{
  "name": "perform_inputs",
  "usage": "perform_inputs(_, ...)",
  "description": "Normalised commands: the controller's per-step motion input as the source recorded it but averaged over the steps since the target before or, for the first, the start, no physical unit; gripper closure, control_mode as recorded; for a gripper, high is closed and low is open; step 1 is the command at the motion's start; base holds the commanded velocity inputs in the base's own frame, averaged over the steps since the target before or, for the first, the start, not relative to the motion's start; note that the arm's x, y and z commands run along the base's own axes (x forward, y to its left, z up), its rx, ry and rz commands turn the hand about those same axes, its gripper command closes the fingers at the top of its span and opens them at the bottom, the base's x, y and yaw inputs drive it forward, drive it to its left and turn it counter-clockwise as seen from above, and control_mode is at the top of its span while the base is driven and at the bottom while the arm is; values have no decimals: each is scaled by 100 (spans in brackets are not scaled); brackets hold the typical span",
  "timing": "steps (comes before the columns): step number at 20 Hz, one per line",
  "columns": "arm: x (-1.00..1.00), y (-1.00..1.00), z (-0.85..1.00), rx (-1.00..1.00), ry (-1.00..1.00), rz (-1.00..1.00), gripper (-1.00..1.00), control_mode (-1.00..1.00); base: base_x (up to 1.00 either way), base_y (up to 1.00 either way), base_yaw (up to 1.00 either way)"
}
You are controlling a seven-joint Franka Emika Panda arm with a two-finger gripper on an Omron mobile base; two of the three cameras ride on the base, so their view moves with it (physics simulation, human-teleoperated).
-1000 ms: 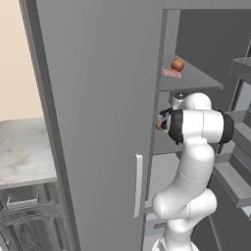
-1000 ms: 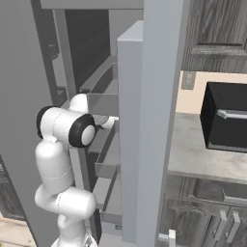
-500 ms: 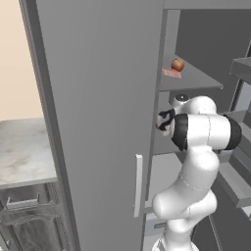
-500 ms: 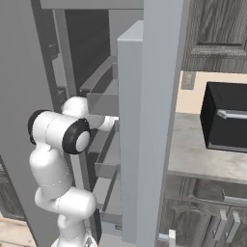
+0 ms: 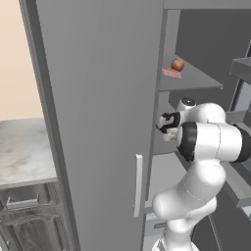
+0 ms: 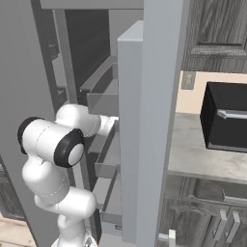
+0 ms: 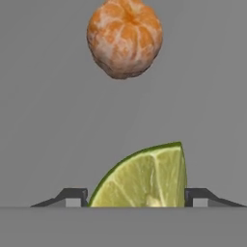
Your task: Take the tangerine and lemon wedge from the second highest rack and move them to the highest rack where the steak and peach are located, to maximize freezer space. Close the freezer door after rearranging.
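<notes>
In the hand view we saw the tool [image 7: 136, 198] with its two dark fingertips [image 7: 72, 197] standing apart, one on each side of the lemon wedge [image 7: 144, 178], which lay between them with its cut face toward the camera; we could not tell whether the tips touched it. The tangerine [image 7: 124, 38] sat beyond the wedge on the same grey rack [image 7: 53, 120], well apart from the tips and not touched by them. In the left base view the tool [image 5: 166, 123] was reaching into the open freezer at the second highest rack, close against a small orange spot at the edge of the door, too small for us to name with certainty. On the highest rack [image 5: 196, 81] above it lay the steak [image 5: 170, 73], a flat pink slab, with the peach [image 5: 177, 64] just beside it toward the back. The freezer door [image 5: 98, 122] stood open and took up the left of that view, its pale bar handle [image 5: 138, 185] low on its face. In the right base view the arm [image 6: 53, 144] bent into the freezer, and a black appliance [image 6: 226, 123] sat on the counter [image 6: 202, 161] to the right.
</notes>
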Motion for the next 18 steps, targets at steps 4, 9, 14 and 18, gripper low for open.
perform_inputs(4, -2, 21, 12, 0, 4, 19, 100, -100, 0, 0, 0)
perform_inputs(9, -27, 30, 16, 0, 12, 19, 100, -100, 0, 0, 0)
perform_inputs(14, -46, 37, 43, 0, 13, 13, 100, -100, 0, 0, 0)
perform_inputs(18, -56, 21, 75, 0, 7, 6, 100, -100, 0, 0, 0)
